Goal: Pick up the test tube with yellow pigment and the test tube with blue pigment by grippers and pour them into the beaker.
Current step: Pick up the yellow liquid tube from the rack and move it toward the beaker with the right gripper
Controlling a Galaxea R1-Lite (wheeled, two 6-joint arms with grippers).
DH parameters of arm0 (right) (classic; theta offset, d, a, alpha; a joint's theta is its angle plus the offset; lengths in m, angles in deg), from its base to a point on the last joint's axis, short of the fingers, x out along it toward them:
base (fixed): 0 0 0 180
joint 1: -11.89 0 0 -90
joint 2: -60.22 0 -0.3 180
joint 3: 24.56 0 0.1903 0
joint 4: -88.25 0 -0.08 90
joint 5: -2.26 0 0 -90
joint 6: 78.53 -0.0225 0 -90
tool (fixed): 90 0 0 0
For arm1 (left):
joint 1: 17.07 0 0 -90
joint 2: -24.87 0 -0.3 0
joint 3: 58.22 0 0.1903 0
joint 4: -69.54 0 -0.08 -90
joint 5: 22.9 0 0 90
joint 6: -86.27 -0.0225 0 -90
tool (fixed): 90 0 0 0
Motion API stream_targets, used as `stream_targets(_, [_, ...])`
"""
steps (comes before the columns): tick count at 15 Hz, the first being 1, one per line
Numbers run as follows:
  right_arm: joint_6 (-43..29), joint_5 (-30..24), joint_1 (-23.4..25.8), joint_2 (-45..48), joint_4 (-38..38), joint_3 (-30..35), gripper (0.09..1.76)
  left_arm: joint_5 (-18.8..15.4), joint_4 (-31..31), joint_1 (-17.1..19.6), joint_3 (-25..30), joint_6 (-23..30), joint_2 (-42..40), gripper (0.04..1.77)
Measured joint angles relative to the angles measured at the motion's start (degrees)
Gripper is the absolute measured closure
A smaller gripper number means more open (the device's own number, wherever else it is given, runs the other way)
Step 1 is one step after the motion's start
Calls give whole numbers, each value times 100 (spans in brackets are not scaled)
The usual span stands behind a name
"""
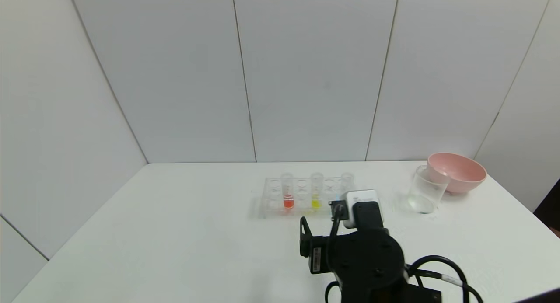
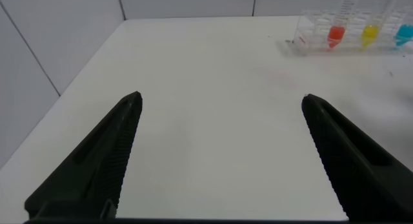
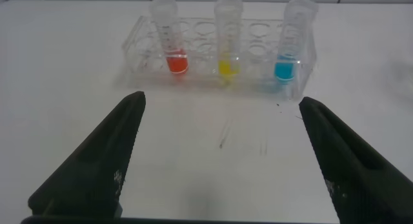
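Three tubes standing upright in the clear rack [image 3: 219, 53] on the white bench [image 1: 175, 233]: one orange-red tube [image 3: 169, 37], one test tube with yellow pigment [image 3: 227, 38] and one test tube with blue pigment [image 3: 292, 40]. The right gripper [image 3: 219, 156] hangs just in front of the rack, fingers spread wide and holding nothing, with the yellow tube straight ahead of it and the blue one ahead and a bit off to the side. One beaker [image 1: 425, 190] sits off to the gripper's right, and a single pink bowl [image 1: 457, 172] is touching or just behind it. The left gripper [image 2: 219, 153] is also wide open over bare bench, with the rack well apart from it, far ahead.
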Motion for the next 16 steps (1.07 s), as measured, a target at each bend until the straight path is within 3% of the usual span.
stream_targets(4, [98,-240,210,-802,-50,-675,14,2,0,0,0,-2,0,5])
stream_targets(16, [974,-812,1172,-1788,-69,-2113,14,0,0,0,0,-2,0,5])
